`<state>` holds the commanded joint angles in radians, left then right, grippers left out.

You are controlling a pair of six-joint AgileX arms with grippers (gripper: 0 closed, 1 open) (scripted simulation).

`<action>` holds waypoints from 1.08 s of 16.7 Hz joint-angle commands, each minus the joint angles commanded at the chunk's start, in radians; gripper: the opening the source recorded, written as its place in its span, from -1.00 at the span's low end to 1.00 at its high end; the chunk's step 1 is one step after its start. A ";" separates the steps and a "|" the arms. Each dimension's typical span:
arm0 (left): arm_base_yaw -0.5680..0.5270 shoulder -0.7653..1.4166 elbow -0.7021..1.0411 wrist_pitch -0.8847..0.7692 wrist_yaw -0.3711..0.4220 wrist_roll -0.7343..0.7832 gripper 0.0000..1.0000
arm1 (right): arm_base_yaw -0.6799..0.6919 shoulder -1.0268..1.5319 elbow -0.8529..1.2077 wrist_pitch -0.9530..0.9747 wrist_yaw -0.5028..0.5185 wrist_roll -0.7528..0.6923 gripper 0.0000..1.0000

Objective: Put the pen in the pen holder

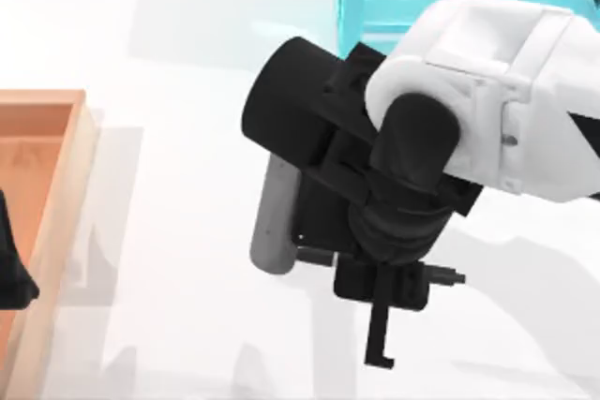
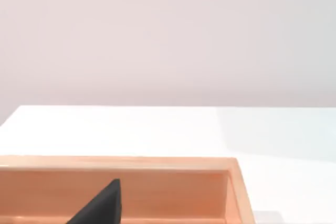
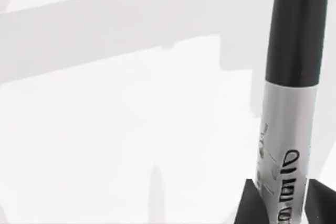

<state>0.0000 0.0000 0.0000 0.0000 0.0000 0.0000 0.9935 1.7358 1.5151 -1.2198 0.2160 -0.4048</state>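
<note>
Right up against the right wrist camera, the pen (image 3: 294,103) stands between the dark fingertips (image 3: 252,205) of the right gripper (image 3: 286,203), which is closed on its silvery printed barrel so that the black end projects clear, probably to leave it free for dropping into a holder. From above, the pen's black ends poke out on either side of the right gripper's fingers, above the white table (image 1: 169,231) near its middle. At the table's left, the left gripper (image 1: 11,269) sits parked over a wooden tray (image 1: 80,156); whether its fingers are apart I cannot tell.

blk/silver pen (image 3: 291,98), orange tray (image 1: 58,152)
</note>
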 joint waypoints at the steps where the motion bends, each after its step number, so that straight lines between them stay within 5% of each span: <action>1: 0.000 0.000 0.000 0.000 0.000 0.000 1.00 | 0.000 0.000 0.000 0.000 0.000 0.000 -1.00; 5: 0.000 0.000 0.000 0.000 0.000 0.000 1.00 | -0.024 0.007 -0.003 0.023 -0.024 0.003 -1.00; 9: 0.000 0.000 0.000 0.000 0.000 0.000 1.00 | -0.146 0.031 -0.043 0.150 -0.153 0.022 -1.00; 18: 0.000 0.000 0.000 0.000 0.000 0.000 1.00 | -0.721 0.174 -0.217 0.680 -0.754 0.119 -1.00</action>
<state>0.0000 0.0000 0.0000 0.0000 0.0000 0.0000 0.2724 1.9102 1.2979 -0.5401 -0.5381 -0.2861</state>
